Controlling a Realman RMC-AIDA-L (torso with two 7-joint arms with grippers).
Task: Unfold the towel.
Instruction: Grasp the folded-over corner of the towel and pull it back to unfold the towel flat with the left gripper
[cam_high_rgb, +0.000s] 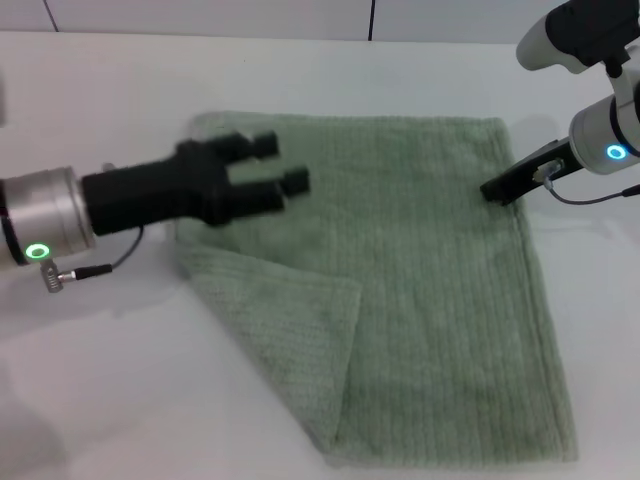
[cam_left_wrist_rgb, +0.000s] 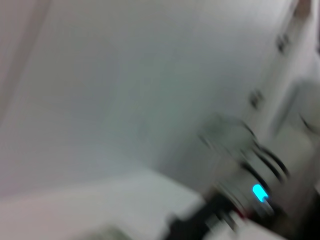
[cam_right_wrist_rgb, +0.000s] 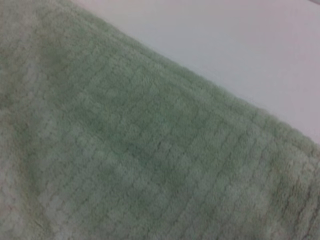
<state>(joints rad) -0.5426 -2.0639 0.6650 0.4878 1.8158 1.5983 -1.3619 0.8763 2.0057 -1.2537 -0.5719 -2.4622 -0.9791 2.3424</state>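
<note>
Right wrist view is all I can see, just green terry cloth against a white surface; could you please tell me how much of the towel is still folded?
Observer: In the head view the towel lies mostly flat on the white table, but its near-left corner is folded over onto the cloth as a triangular flap.
Operator: Thank you. Where is my right end effector?
Observer: The right end effector is at the towel's right edge, near the far corner; I cannot tell whether it grips the cloth.
Operator: And the left one, please?
Observer: The left end effector is open, over the towel's far-left part, beyond the folded flap, holding nothing.
</note>
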